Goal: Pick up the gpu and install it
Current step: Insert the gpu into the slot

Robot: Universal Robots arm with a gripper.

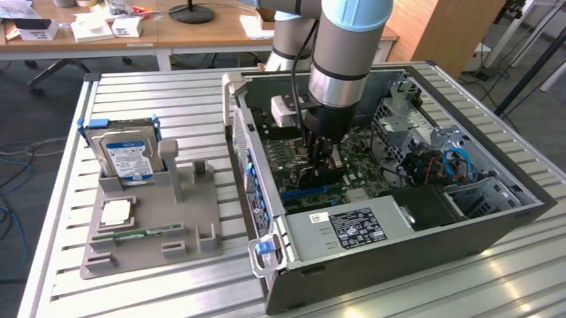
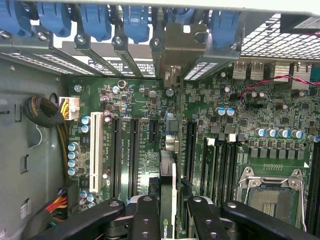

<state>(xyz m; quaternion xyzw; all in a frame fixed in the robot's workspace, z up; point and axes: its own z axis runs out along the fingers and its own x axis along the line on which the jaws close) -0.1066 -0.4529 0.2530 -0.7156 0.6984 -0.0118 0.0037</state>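
- Wrist view: the end effector (image 2: 172, 219) is closed partway, its black fingers (image 2: 145, 220) pinching the gpu (image 2: 166, 190) from both sides.
- We see the gpu edge-on as a thin dark card. It stands upright over the green motherboard (image 2: 240, 125), between two long black expansion slots (image 2: 134, 150). We cannot tell whether it sits in a slot.
- Around the card we see a white slot (image 2: 94, 145), small silver-topped capacitors (image 2: 72, 155), a metal-framed processor socket (image 2: 272, 192) and a braided cable bundle (image 2: 45, 110).
- Beyond the card's far end, blue plastic clips (image 2: 95, 20) line the case's rear openings.
- Exterior view: the arm (image 1: 349, 53) reaches down into the open computer case (image 1: 495, 218), which lies on its side. A labelled power supply (image 1: 354, 228) and blue cables (image 1: 455, 162) crowd the interior near it.
- On the exterior view's left, well apart from the case, a grey moulded holder (image 1: 150, 248) carries a silver hard drive (image 1: 128, 156) with a blue label, a square chip (image 1: 116, 212) and a narrow green memory stick (image 1: 142, 232).
- All of this rests on a ribbed aluminium surface (image 1: 159, 93). Wooden desks (image 1: 195, 33) stand behind it.
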